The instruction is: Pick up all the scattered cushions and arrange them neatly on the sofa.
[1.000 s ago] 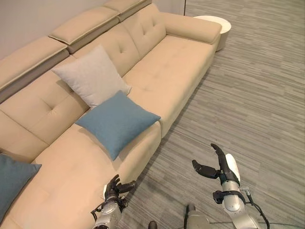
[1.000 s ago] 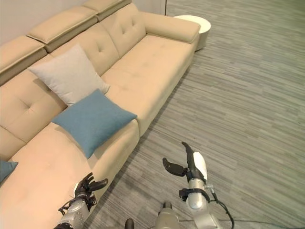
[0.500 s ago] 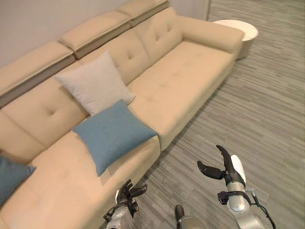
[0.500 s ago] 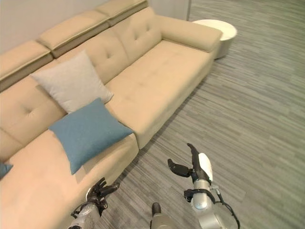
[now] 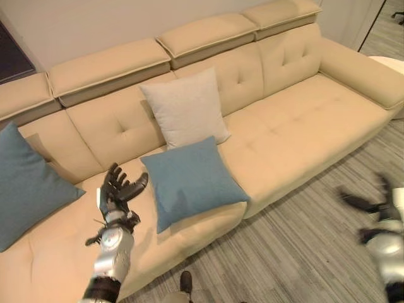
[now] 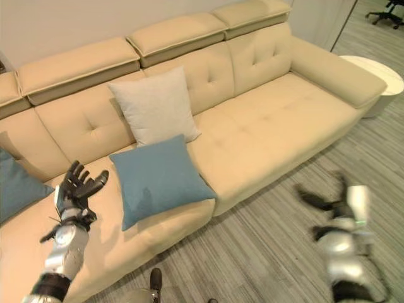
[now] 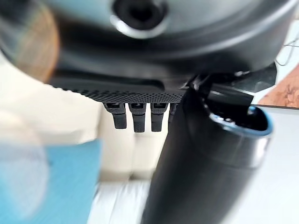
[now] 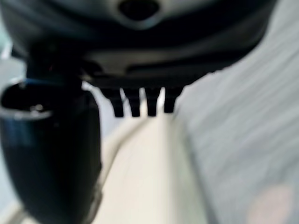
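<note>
Beige and long, the sofa (image 5: 297, 126) runs along the wall over grey striped flooring. At its far left a dark blue cushion (image 5: 25, 183) leans against the backrest. My left hand (image 5: 117, 189) hovers over the seat between that cushion and the lighter blue one, fingers spread and holding nothing. Just to its right that blue cushion (image 5: 189, 180) lies flat on the seat, one corner reaching the front edge; behind it, touching its top corner, a pale grey cushion (image 5: 183, 113) stands propped on the backrest. My right hand (image 5: 379, 208) is blurred high over the floor at far right, its fingers apparently splayed and empty. I judge the cushions light, soft and squashy, apt to sag from a corner, so I would pinch an edge near its middle.
</note>
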{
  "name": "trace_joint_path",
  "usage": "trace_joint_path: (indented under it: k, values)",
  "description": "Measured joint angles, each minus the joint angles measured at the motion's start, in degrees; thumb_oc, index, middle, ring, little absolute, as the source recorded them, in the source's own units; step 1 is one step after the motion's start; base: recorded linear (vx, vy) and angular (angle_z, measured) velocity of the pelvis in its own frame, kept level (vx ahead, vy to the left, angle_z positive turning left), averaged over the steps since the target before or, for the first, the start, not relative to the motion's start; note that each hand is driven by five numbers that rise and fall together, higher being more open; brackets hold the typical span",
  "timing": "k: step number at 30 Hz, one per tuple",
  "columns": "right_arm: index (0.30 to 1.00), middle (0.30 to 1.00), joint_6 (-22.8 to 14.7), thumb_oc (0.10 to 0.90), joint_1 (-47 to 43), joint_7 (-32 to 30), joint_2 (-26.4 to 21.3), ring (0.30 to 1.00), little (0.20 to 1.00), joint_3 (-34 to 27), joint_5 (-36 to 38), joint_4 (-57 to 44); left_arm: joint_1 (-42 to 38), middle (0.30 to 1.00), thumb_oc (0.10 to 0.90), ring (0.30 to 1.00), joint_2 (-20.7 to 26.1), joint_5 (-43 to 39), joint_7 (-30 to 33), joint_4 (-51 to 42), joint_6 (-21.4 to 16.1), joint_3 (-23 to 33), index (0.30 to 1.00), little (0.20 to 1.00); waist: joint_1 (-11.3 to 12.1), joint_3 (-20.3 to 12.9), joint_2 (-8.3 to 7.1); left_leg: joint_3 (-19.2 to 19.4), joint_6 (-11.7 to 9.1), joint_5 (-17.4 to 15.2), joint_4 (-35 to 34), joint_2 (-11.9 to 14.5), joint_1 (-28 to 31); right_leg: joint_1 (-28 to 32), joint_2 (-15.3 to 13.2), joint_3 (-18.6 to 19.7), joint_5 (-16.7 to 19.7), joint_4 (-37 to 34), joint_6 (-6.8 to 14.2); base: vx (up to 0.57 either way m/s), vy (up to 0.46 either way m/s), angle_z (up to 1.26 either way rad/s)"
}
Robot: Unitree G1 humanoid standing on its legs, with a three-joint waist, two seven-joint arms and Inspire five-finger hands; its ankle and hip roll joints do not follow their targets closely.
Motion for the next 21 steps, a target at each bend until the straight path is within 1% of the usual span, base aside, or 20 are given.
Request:
trace_joint_path:
  k: [1,2,3,4,5,7,8,9,10,11,12,13,14,15,16,17,18,19,20,21]
  values:
    - [0.900,0.900,1.7,0.800,-3.2,-0.8,1.5,0.900,0.900,7.2,1.9,-4.2,-3.6,0.900,0.800,0.900,1.5,-0.9,-0.4,4.2,0.3,-0.9,0.900,0.900,0.3,0.1,-1.14,0.0,0.2,-0.2,-0.4,-0.1,0.0,-0.6,-0.3,0.1,0.5,-0.4,0.9,-0.06,0.215,0.00]
    - [0.900,0.900,1.4,0.800,-4.3,0.8,3.7,0.900,0.900,12.7,1.6,-11.5,-7.4,0.900,0.800,0.900,0.0,-1.6,-1.0,8.9,0.9,-1.6,0.900,0.900,0.5,0.2,-1.48,-0.4,0.3,-0.2,-0.5,-0.1,-1.3,-1.7,-0.5,0.2,0.6,-0.6,1.0,-0.12,0.190,0.11]
    - [0.900,0.900,1.1,0.800,-5.1,2.2,4.9,0.900,0.900,15.2,1.1,-15.1,-8.8,0.900,0.800,0.900,-0.9,-1.8,-1.1,11.1,1.4,-2.9,0.900,0.900,0.9,0.3,-1.36,-0.4,0.6,0.1,-0.5,0.0,-2.2,-2.5,-0.4,0.3,0.6,-0.5,1.0,-0.10,0.112,0.17]
    - [0.900,0.900,0.4,0.800,-6.7,3.7,7.2,0.900,0.900,17.7,0.2,-18.0,-9.1,0.900,0.800,0.900,-1.5,-1.8,-1.5,11.3,2.4,-4.9,0.900,0.900,1.4,0.3,-1.32,-0.4,0.7,0.2,-0.5,0.0,-3.3,-3.5,-0.4,0.4,0.6,-0.5,1.0,-0.08,0.088,0.07]
    - [0.900,0.900,0.4,0.800,-8.3,4.3,9.5,0.900,0.900,18.9,0.1,-19.8,-8.4,0.900,0.800,0.900,-2.6,-1.7,-2.3,11.3,2.7,-6.7,0.900,0.900,2.4,0.5,-1.11,-0.4,0.9,0.3,-0.5,0.0,-4.2,-4.5,-0.3,0.5,0.6,-0.3,1.0,-0.09,0.086,0.12]
    - [0.900,0.900,0.7,0.800,-9.4,4.7,12.0,0.900,0.900,19.6,0.0,-20.4,-7.0,0.900,0.800,0.900,-4.9,-1.8,-2.7,11.3,4.3,-8.8,0.900,0.900,3.9,1.1,-0.73,-0.9,1.2,0.5,-0.8,0.2,-4.7,-5.5,-0.2,1.1,0.3,0.9,1.4,-0.14,0.118,0.14]
    - [0.900,0.900,1.3,0.800,-12.1,4.7,13.2,0.900,0.900,22.0,0.2,-20.5,-5.9,0.900,0.800,0.900,-5.5,-1.8,-2.6,12.1,4.6,-10.2,0.900,0.900,4.0,2.7,0.24,-1.1,2.1,1.1,-0.8,1.1,-5.5,-8.7,0.1,2.5,-0.5,5.4,2.6,-0.14,0.106,0.06]
    - [0.900,0.900,1.6,0.800,-14.4,5.0,13.2,0.900,0.900,24.0,0.6,-19.8,-5.9,0.900,0.800,0.900,-5.9,-2.1,-2.8,13.9,5.0,-10.7,0.900,0.900,3.9,3.6,0.62,-1.2,2.1,1.2,-0.8,1.4,-6.6,-9.9,0.3,3.3,-1.0,5.1,3.3,-0.10,0.078,0.05]
    - [0.900,0.900,1.8,0.800,-15.8,5.2,13.2,0.900,0.900,24.9,0.7,-18.8,-6.0,0.900,0.800,0.900,-6.0,-2.7,-2.7,14.9,5.3,-10.8,0.900,0.900,3.8,4.0,-0.12,-1.3,2.1,1.2,-0.8,0.8,-7.6,-9.3,0.1,3.3,0.0,2.4,3.4,-0.04,0.024,0.06]
    - [0.900,0.900,2.4,0.800,-17.0,5.2,13.2,0.900,0.900,25.0,0.8,-18.3,-6.0,0.900,0.800,0.900,-6.0,-3.4,-2.5,15.3,5.4,-10.7,0.900,0.900,3.9,4.5,-0.99,-1.2,2.0,1.2,-0.8,0.2,-8.5,-9.0,-0.3,3.2,0.2,0.5,3.4,-0.07,0.052,0.08]
    - [0.900,0.900,2.8,0.800,-18.9,5.2,13.3,0.900,0.900,25.1,1.1,-16.6,-6.0,0.900,0.800,0.900,-6.0,-3.9,-2.5,15.5,6.1,-10.0,0.900,0.900,3.9,6.3,-1.30,-1.2,1.9,1.4,-0.8,0.1,-9.3,-9.1,-0.3,3.3,0.3,-0.5,3.3,-0.12,0.089,0.00]
    - [0.900,0.900,3.4,0.800,-21.0,5.2,13.9,0.900,0.900,25.5,1.3,-14.0,-6.1,0.900,0.800,0.900,-6.0,-4.1,-2.3,15.6,6.2,-9.7,0.900,0.900,3.8,7.7,-1.29,-1.2,1.9,1.6,-0.7,0.4,-9.4,-9.6,-0.1,3.3,0.3,0.3,3.3,-0.15,0.111,-0.09]
    - [0.900,0.900,4.5,0.800,-23.7,5.2,14.4,0.900,0.900,26.1,1.8,-9.5,-7.1,0.900,0.800,0.900,-6.2,-4.1,-2.3,16.5,6.2,-9.9,0.900,0.900,3.7,9.2,-0.90,-1.1,2.2,2.0,-0.7,1.2,-9.6,-11.1,0.6,3.3,0.3,2.6,3.3,-0.10,0.069,-0.10]
    - [0.900,0.900,4.9,0.800,-24.3,5.2,14.3,0.900,0.900,26.3,1.9,-8.2,-7.8,0.900,0.800,0.900,-6.5,-4.1,-2.4,17.1,6.2,-10.0,0.900,0.900,3.7,9.7,-0.48,-1.2,2.3,2.1,-0.8,1.7,-9.7,-11.9,0.9,3.3,0.2,3.9,3.3,-0.07,0.046,-0.11]
    - [0.900,0.900,5.3,0.800,-25.1,5.3,14.3,0.900,0.900,26.3,2.0,-5.8,-9.4,0.900,0.800,0.900,-7.1,-4.1,-2.3,18.0,6.2,-10.0,0.900,0.900,3.9,10.6,0.30,-1.3,2.9,2.5,-0.8,2.7,-10.0,-14.9,1.4,3.6,-0.7,8.8,4.5,-0.04,0.024,-0.03]
    - [0.900,0.900,5.6,0.800,-25.4,5.3,14.2,0.900,0.900,26.5,2.1,-4.5,-10.2,0.900,0.800,0.900,-7.3,-4.1,-2.2,18.2,6.2,-10.0,0.900,0.900,3.9,11.0,0.89,-1.5,3.0,2.7,-0.8,3.2,-10.2,-16.1,1.5,3.4,-2.8,9.2,4.9,-0.06,0.039,-0.02]
    - [0.900,0.900,5.7,0.800,-25.6,5.3,14.1,0.900,0.900,26.5,2.4,-2.9,-11.6,0.900,0.800,0.900,-7.4,-4.2,-2.2,18.2,6.2,-10.0,0.900,0.900,4.0,11.1,0.35,-1.4,2.7,2.8,-0.8,2.3,-11.1,-15.2,0.6,3.4,-0.4,1.5,4.4,-0.04,0.025,0.15]
    - [0.900,0.900,5.4,0.800,-26.0,5.3,14.0,0.900,0.900,26.5,2.4,-1.6,-13.0,0.900,0.800,0.900,-7.2,-4.1,-2.2,18.2,6.0,-10.0,0.900,0.900,3.7,11.7,-0.38,-1.7,2.0,3.0,-0.8,1.0,-11.7,-15.4,-0.6,3.3,3.4,-1.1,2.9,-0.07,0.022,0.21]
    - [0.900,0.900,5.5,0.800,-26.9,5.3,13.9,0.900,0.900,26.5,2.6,-0.4,-14.1,0.900,0.800,0.900,-7.2,-4.1,-2.1,18.1,5.8,-10.0,0.900,0.900,3.5,12.2,0.52,-2.1,1.6,3.3,-0.9,1.5,-12.4,-15.5,-0.2,3.1,4.7,-1.9,2.3,-0.03,-0.001,0.10]
    - [0.900,0.900,5.8,0.800,-26.9,5.4,13.9,0.900,0.900,26.7,3.1,0.0,-14.7,0.900,0.800,0.900,-7.0,-4.1,-2.2,18.0,5.6,-10.0,0.900,0.900,3.9,12.4,0.53,-1.9,1.3,3.5,-1.1,1.8,-12.8,-16.0,0.5,3.2,4.9,-2.4,2.1,-0.04,0.004,0.00]
